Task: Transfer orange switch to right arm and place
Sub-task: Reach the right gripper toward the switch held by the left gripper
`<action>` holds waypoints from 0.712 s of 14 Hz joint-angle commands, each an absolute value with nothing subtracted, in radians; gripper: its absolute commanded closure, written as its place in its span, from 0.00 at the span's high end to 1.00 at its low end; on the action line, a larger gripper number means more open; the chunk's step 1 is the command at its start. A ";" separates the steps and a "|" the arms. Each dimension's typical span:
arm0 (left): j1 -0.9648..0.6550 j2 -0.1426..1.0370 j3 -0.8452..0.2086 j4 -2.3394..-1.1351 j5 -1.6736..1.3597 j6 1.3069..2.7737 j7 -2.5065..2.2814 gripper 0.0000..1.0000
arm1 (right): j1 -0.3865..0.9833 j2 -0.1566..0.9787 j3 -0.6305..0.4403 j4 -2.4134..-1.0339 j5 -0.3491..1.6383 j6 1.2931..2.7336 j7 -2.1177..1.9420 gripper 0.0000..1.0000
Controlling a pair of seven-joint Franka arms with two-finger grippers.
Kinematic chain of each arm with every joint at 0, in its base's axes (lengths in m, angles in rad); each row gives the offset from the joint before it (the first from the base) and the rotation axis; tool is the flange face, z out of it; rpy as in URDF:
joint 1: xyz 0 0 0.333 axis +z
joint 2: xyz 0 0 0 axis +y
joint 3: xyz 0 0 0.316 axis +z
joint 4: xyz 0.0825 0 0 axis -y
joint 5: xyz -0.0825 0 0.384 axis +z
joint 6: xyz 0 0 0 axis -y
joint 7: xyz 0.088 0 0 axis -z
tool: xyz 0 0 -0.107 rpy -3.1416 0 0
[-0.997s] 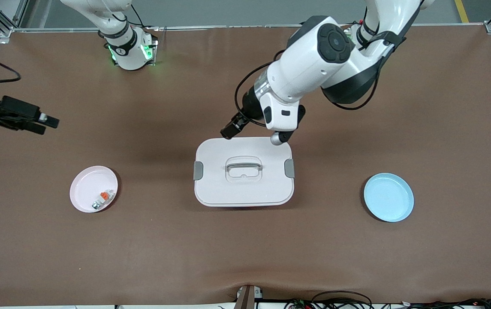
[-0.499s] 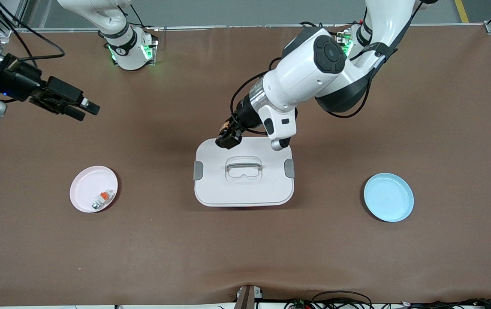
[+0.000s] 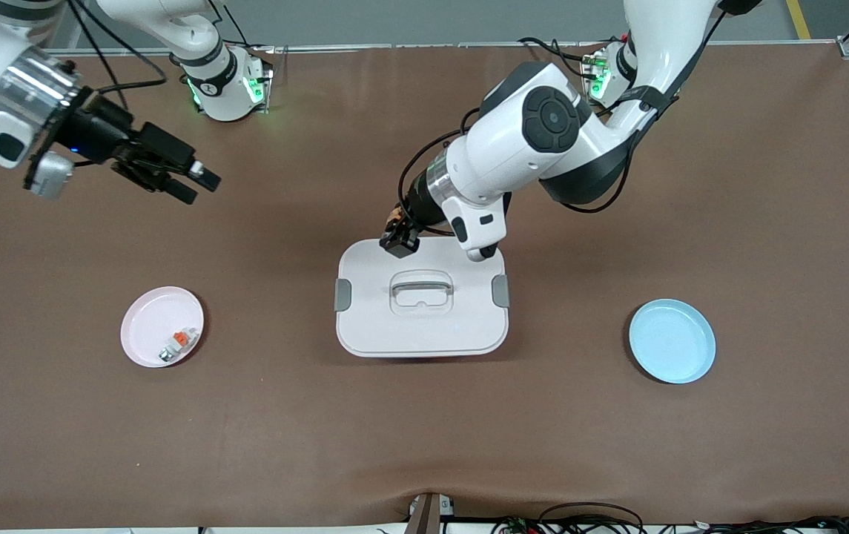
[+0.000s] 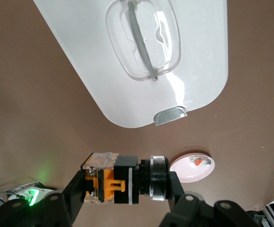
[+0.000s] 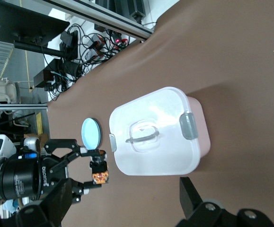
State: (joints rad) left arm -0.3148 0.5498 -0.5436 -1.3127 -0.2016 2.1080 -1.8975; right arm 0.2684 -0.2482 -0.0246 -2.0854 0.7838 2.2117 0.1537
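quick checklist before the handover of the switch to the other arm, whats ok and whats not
1. Switch held: ok. The left gripper is shut on the orange switch.
2. Switch off the table: ok, it hangs over the edge of the white box.
3. Right gripper ready: ok, its fingers are open.
4. Grippers together: not ok, the right one is over bare table toward the right arm's end.
5. Free part of the switch to grab: cannot tell.
6. Pink plate: a small white-and-grey piece already lies in it.

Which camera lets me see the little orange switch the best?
The left wrist view: the orange switch fills the left gripper, shut on it. The front view shows a speck over the white box; the right wrist view shows it small and distant.
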 commanded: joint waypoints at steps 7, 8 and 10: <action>-0.321 0.561 -0.535 -1.281 -0.176 2.066 -2.100 0.00 | 0.552 -0.267 -0.015 -2.287 0.828 2.625 0.319 1.00; -0.319 0.560 -0.535 -1.281 -0.176 2.066 -2.099 0.00 | 0.558 -0.250 -0.015 -2.286 0.830 2.625 0.319 1.00; -0.318 0.560 -0.535 -1.279 -0.176 2.066 -2.095 0.00 | 0.577 -0.203 -0.015 -2.281 0.853 2.626 0.318 1.00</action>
